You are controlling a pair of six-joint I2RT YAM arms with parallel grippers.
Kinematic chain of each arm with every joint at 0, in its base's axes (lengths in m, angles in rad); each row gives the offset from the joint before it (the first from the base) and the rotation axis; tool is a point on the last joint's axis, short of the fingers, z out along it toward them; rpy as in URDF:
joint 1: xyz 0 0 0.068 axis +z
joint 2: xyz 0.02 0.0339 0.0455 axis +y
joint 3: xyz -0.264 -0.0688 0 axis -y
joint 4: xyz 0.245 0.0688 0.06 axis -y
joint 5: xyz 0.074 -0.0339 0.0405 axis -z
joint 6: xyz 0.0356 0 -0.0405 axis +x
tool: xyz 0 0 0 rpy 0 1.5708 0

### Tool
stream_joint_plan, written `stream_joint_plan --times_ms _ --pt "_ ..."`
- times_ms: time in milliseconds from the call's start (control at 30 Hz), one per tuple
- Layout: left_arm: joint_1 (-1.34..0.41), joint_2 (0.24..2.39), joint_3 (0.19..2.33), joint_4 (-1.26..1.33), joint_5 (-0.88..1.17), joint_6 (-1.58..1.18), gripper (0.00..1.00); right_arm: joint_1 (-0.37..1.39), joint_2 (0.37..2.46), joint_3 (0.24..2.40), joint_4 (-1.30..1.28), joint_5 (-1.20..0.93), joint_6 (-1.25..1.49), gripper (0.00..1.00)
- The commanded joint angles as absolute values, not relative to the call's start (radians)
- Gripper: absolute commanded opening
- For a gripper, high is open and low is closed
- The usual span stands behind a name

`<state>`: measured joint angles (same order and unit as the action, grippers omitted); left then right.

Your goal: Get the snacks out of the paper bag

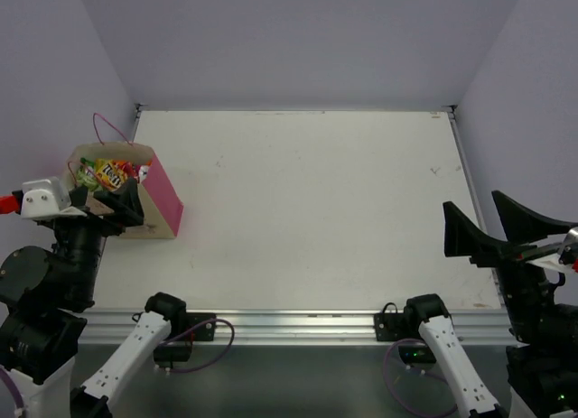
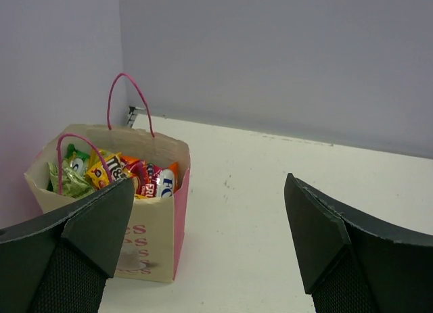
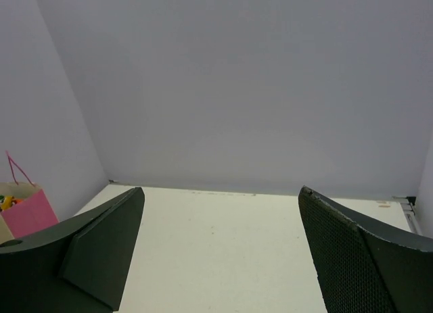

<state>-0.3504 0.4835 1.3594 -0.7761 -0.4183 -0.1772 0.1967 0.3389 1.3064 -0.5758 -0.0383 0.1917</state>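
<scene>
At the left edge of your overhead view, the paper bag (image 1: pixel 164 204) stands upright on the table (image 1: pixel 316 210), its mouth open and the snacks (image 1: pixel 110 172) still packed inside. The left jaws sit just in front of the bag, spread wide and holding nothing.

Your left wrist view adds what the overhead one blurs: green, yellow, red and orange packets (image 2: pixel 125 174) crowding the top, two pink cord handles (image 2: pixel 128 100) standing up, and faint lettering on the bag's pale near face.

At the lower right of the overhead frame, well apart from the bag, the right jaws are also wide open and empty. Their wrist view catches only a pink sliver of the bag (image 3: pixel 28 215) at the far left edge.
</scene>
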Motion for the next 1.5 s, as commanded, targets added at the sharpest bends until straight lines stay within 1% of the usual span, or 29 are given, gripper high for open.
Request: stream_joint_plan --times_ms 0,67,167,200,267,333,433,467,500,533,567,633,700,800,900,933,967,1033,1100,1133,1200,1233,1300,1333,1367,1400,1467 --pt "-0.359 0.534 1.351 -0.808 -0.394 -0.189 1.0 0.202 0.371 1.29 -0.568 -0.037 0.221 0.99" --pt "-0.359 0.563 1.358 -0.828 -0.382 -0.189 1.0 0.202 0.39 1.287 -0.595 -0.054 0.239 0.99" --pt "-0.357 0.665 1.391 -0.873 -0.373 -0.187 1.0 0.202 0.443 1.276 -0.646 -0.124 0.256 0.99" --pt "-0.359 0.739 1.407 -0.894 -0.38 -0.193 1.0 0.202 0.455 1.269 -0.653 -0.18 0.261 0.99" --pt "-0.357 0.82 1.463 -0.94 -0.411 -0.209 1.0 0.202 0.488 1.24 -0.664 -0.236 0.27 0.99" --pt "-0.359 0.929 1.485 -0.943 -0.458 -0.209 1.0 0.202 0.505 1.22 -0.666 -0.285 0.29 0.99" --pt "-0.347 1.076 1.549 -0.942 -0.476 -0.192 1.0 0.202 0.531 1.177 -0.654 -0.363 0.29 0.99" --pt "-0.297 1.112 1.571 -0.94 -0.451 -0.186 1.0 0.202 0.537 1.163 -0.655 -0.383 0.287 0.99" --pt "-0.255 1.177 1.601 -0.934 -0.383 -0.18 1.0 0.202 0.554 1.16 -0.66 -0.399 0.284 0.99" --pt "-0.164 1.207 1.608 -0.924 -0.353 -0.176 1.0 0.202 0.558 1.155 -0.663 -0.422 0.284 0.99" --pt "-0.129 1.23 1.611 -0.895 -0.339 -0.173 1.0 0.202 0.561 1.143 -0.663 -0.431 0.284 0.99" --pt "-0.077 1.31 1.633 -0.89 -0.354 -0.17 1.0 0.202 0.563 1.117 -0.647 -0.462 0.288 0.99" --pt "-0.055 1.385 1.655 -0.916 -0.319 -0.187 1.0 0.202 0.552 1.098 -0.634 -0.482 0.298 0.99" --pt "-0.038 1.436 1.64 -0.927 -0.288 -0.196 0.97 0.202 0.539 1.074 -0.623 -0.494 0.295 0.99" --pt "-0.032 1.442 1.603 -0.923 -0.24 -0.204 0.82 0.202 0.526 1.051 -0.615 -0.489 0.293 0.99" --pt "-0.032 1.439 1.592 -0.92 -0.221 -0.206 0.69 0.202 0.517 1.043 -0.609 -0.488 0.295 0.99" --pt "-0.032 1.434 1.576 -0.922 -0.2 -0.207 0.63 0.202 0.514 1.037 -0.606 -0.485 0.295 0.99" --pt "-0.032 1.43 1.554 -0.923 -0.175 -0.21 0.55 0.201 0.509 1.029 -0.598 -0.482 0.295 0.99" --pt "-0.032 1.428 1.523 -0.92 -0.175 -0.212 0.52 0.202 0.508 1.026 -0.595 -0.482 0.295 0.99" --pt "-0.032 1.428 1.516 -0.92 -0.173 -0.21 0.46 0.202 0.508 1.023 -0.594 -0.482 0.295 0.99" --pt "-0.032 1.439 1.505 -0.92 -0.16 -0.206 0.38 0.204 0.503 1.02 -0.589 -0.479 0.293 0.99" --pt "-0.032 1.442 1.506 -0.92 -0.15 -0.204 0.31 0.206 0.502 1.017 -0.588 -0.48 0.293 0.99" --pt "-0.034 1.456 1.525 -0.92 -0.097 -0.196 0.2 0.207 0.499 1.015 -0.588 -0.477 0.291 0.99" --pt "-0.034 1.46 1.534 -0.92 -0.075 -0.195 0.1 0.207 0.497 1.015 -0.589 -0.471 0.29 0.99" --pt "-0.035 1.471 1.545 -0.923 -0.049 -0.187 0.05 0.209 0.495 1.015 -0.589 -0.468 0.288 0.99" --pt "-0.05 1.477 1.571 -0.925 -0.005 -0.184 0.0 0.209 0.489 1.014 -0.588 -0.465 0.288 0.99" --pt "-0.095 1.495 1.6 -0.925 0.029 -0.175 0.0 0.21 0.488 1.011 -0.586 -0.457 0.288 0.99"
